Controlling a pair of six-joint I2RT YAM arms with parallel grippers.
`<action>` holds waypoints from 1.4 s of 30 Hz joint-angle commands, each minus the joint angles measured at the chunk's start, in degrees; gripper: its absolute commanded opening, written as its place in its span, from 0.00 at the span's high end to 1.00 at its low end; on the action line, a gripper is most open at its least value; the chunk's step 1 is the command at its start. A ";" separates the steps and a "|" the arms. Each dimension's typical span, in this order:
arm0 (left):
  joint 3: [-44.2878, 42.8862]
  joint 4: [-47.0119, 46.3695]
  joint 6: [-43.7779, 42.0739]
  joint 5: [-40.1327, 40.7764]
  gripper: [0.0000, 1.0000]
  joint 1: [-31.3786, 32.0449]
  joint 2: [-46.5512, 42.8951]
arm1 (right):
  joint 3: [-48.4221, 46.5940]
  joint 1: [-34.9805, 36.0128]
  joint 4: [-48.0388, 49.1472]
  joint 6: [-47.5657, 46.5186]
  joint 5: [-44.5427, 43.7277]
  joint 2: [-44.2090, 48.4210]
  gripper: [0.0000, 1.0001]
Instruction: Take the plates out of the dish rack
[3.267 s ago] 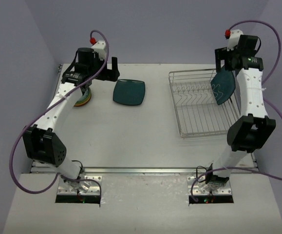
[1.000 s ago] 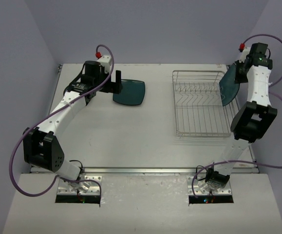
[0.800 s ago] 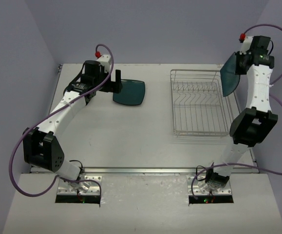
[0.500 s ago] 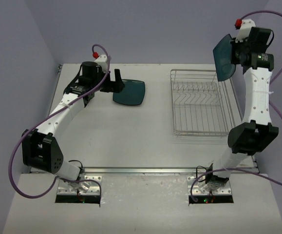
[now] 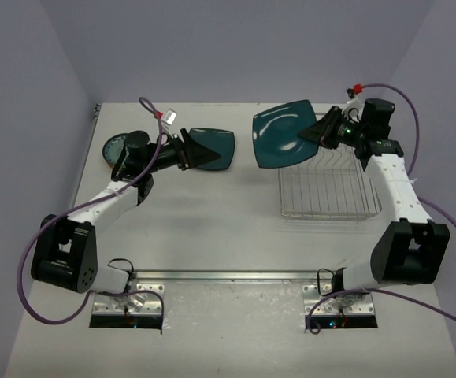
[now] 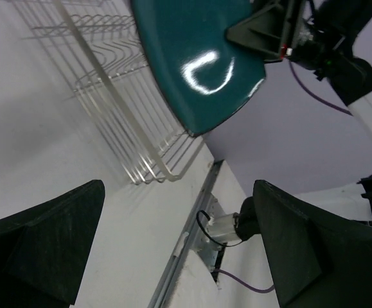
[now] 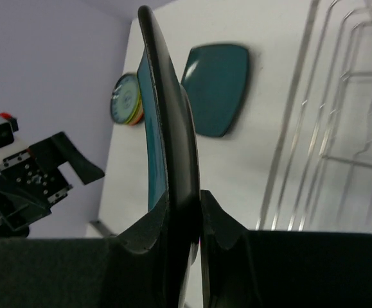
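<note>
We have the teal plate clamped by its rim in the right gripper. It is held tilted in the air just left of the dish rack, where we see no plates from above. The left gripper is empty, its jaws spread wide. It sits high over the table by the second teal plate and faces the held one. The stack of small plates lies further left.

We judge this to be a handover. To do it well, we bring the free rim squarely between the left jaws, well away from the right fingers, and push it deep enough for a firm bite. The left must close fully before the right lets go, or the plate could drop onto the one below. After that, we lower it flat and gently onto its twin.
</note>
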State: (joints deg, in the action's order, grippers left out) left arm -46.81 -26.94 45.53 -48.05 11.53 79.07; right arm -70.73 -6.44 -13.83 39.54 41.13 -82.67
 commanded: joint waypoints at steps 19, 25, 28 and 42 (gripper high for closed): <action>-11.43 -24.14 22.80 -0.03 0.33 13.34 17.97 | 9.06 8.60 24.17 22.19 10.76 4.89 1.00; -11.20 -28.12 28.25 0.32 0.88 13.34 19.50 | 7.97 8.90 22.97 23.83 8.22 3.75 1.00; -10.59 -28.17 28.39 0.76 1.00 13.34 19.12 | 7.62 8.90 23.14 24.35 8.09 3.05 1.00; -35.08 25.47 -17.38 -16.02 1.00 -5.86 27.05 | 6.04 6.79 6.62 7.42 2.03 4.60 0.01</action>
State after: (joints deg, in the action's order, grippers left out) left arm -72.38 -18.01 48.58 -57.41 12.50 103.34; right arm -61.73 1.61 -4.46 52.29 45.77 -80.55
